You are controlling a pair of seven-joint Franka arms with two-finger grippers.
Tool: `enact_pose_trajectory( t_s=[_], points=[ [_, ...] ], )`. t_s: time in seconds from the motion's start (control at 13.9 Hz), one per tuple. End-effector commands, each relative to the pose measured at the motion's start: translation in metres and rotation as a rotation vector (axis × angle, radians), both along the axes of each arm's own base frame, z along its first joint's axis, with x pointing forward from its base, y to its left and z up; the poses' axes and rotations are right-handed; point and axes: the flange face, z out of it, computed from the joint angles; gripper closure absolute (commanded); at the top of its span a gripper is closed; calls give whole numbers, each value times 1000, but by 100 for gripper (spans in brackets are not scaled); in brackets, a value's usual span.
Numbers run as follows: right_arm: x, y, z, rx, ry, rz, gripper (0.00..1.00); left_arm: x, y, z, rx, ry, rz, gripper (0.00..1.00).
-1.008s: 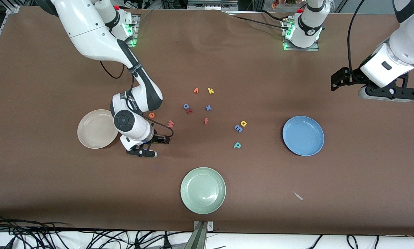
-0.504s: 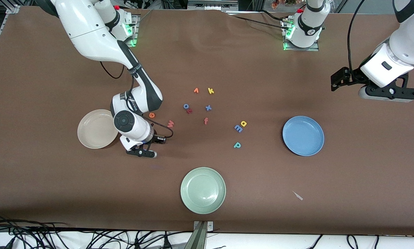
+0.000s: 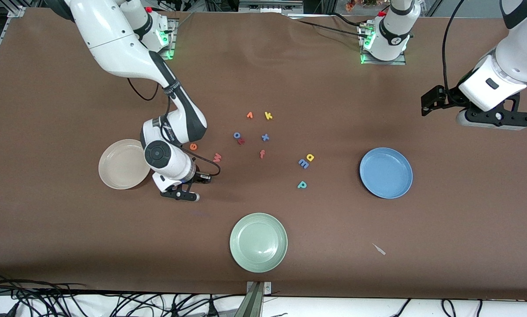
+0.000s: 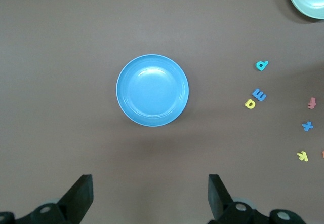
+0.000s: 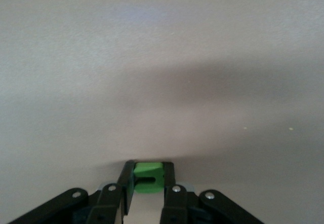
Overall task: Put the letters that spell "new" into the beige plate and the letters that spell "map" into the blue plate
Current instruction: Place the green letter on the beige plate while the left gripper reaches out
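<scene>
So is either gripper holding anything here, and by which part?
The right gripper is shut on the green n, pinching it by its edges. The left gripper is open and empty.

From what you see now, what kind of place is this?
Probably a robot lab: two arms bolted to a brown table, cables along its edge, foam letters and plates laid out, and the right gripper shut on a green n.

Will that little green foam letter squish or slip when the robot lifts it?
The small green foam letter probably squashes slightly, since the right gripper is shut on it. It looks tiny and light, so lifting should be easy. The grip on its edges likely stops it rolling or slipping out.
</scene>
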Motion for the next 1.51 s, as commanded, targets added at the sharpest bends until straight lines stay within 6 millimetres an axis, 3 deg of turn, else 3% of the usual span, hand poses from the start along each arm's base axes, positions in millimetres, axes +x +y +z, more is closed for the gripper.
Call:
enact_pose_trajectory(
  t_s=[0.0, 0.14, 0.22, 0.43, 0.58, 0.65, 0.86, 1.08, 1.15, 1.22, 1.3, 1.44],
  points=[
    [15, -34, 22, -13, 71, 11, 95, 0, -9, 6, -5, 3, -34, 0],
    [23, -74, 43, -5, 115, 119, 95, -4, -41, 3, -7, 8, -92, 0],
    [25, -95, 49, -1, 143, 156, 95, -3, -47, 0, -9, 12, -101, 0],
    [22, -139, 72, -16, 205, 175, 93, 0, -84, -25, -11, 50, -153, 0],
    [8, -164, 82, -32, 230, 173, 89, 7, -108, -50, -25, 67, -188, 0],
    [-2, -178, 85, -40, 231, 167, 89, 17, -115, -81, -28, 107, -209, 0],
    [-22, -206, 93, -37, 231, 193, 87, 30, -169, -157, -50, 139, -267, 0],
    [-40, -231, 64, -36, 181, 221, 81, 36, -211, -218, -64, 122, -323, 0],
    [-45, -235, 60, -37, 148, 227, 75, 35, -228, -233, -56, 96, -352, 0],
    [-46, -235, 58, -36, 143, 224, 44, 33, -240, -254, -25, 88, -381, 0],
    [-45, -233, 65, -35, 135, 212, 0, 29, -257, -274, 5, 72, -428, 0],
    [-46, -220, 79, -6, 140, 159, 0, 28, -272, -306, 8, 49, -459, 0]
  ],
)
